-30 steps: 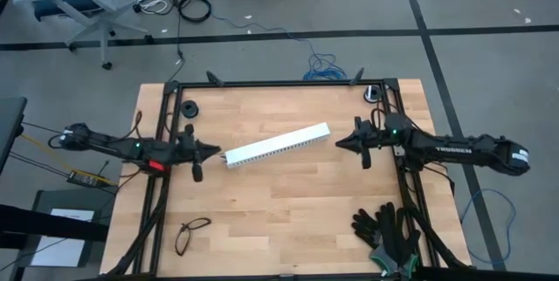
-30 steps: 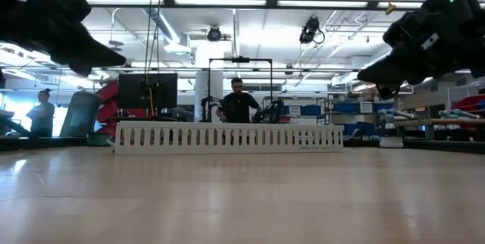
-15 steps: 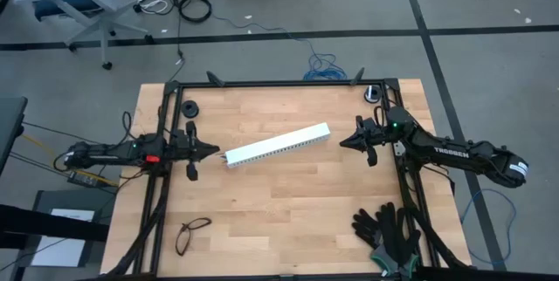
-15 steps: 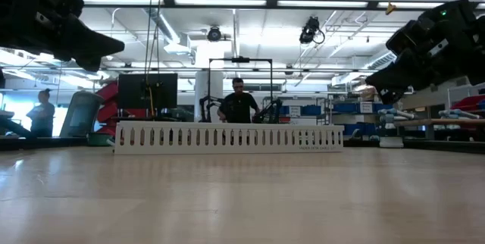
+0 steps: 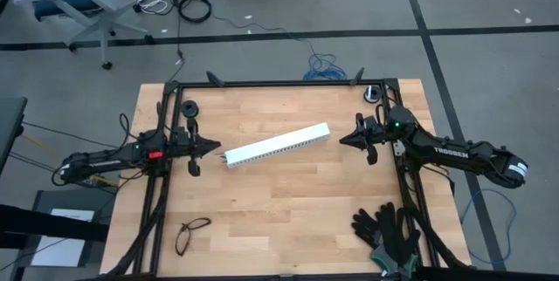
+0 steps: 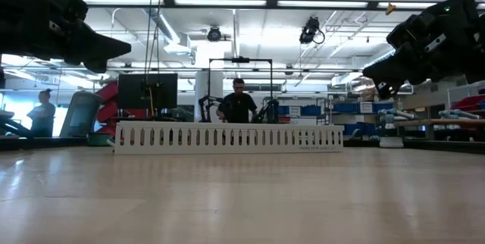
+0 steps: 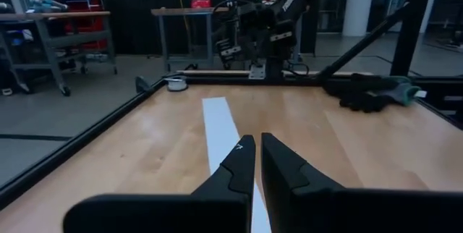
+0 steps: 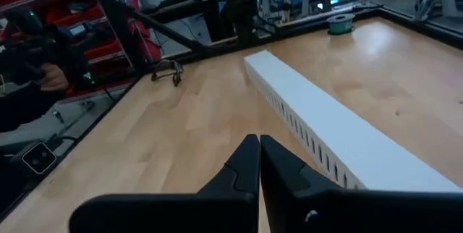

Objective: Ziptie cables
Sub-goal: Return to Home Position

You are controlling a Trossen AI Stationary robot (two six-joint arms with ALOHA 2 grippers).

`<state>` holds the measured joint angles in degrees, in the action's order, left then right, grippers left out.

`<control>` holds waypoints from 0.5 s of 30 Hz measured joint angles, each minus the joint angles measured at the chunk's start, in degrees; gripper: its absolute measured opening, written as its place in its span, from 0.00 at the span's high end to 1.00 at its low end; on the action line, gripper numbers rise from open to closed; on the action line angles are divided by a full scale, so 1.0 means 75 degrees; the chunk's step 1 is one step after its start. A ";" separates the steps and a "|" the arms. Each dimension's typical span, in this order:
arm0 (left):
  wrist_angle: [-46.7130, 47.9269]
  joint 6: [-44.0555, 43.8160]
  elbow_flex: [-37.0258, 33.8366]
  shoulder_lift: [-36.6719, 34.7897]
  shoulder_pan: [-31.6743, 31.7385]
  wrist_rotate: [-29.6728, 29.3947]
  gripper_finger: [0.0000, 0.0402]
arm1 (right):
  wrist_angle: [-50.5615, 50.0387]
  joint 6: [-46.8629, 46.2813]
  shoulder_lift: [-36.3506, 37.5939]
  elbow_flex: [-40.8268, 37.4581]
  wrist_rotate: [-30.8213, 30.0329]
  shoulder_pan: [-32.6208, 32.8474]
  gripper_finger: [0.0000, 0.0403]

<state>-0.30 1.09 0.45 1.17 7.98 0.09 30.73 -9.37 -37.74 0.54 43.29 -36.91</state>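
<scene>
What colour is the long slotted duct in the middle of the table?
The duct is plain white; the right wrist view shows it best.

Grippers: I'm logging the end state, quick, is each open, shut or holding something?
Left gripper: closed, empty, left of the white cable duct.
Right gripper: closed, empty, right of the duct.

White slotted duct (image 5: 278, 144), diagonal; eyeglasses (image 5: 192, 233) and black gloves (image 5: 389, 229) well apart from it.

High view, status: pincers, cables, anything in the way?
Left pincer shut, empty, just off the white duct. Right pincer shut, empty, farther off. Cables visible, not in the way. Gloves, glasses lie aside.
</scene>
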 joint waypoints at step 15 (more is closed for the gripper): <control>-0.0020 -0.0364 -0.0003 0.0052 -0.0004 0.0089 1.00 | 0.0174 -0.0677 0.0000 -0.0004 -0.3924 0.1769 1.00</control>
<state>-0.45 -1.64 0.43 1.56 7.94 0.75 32.03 -14.44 -37.74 0.51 13.86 -23.64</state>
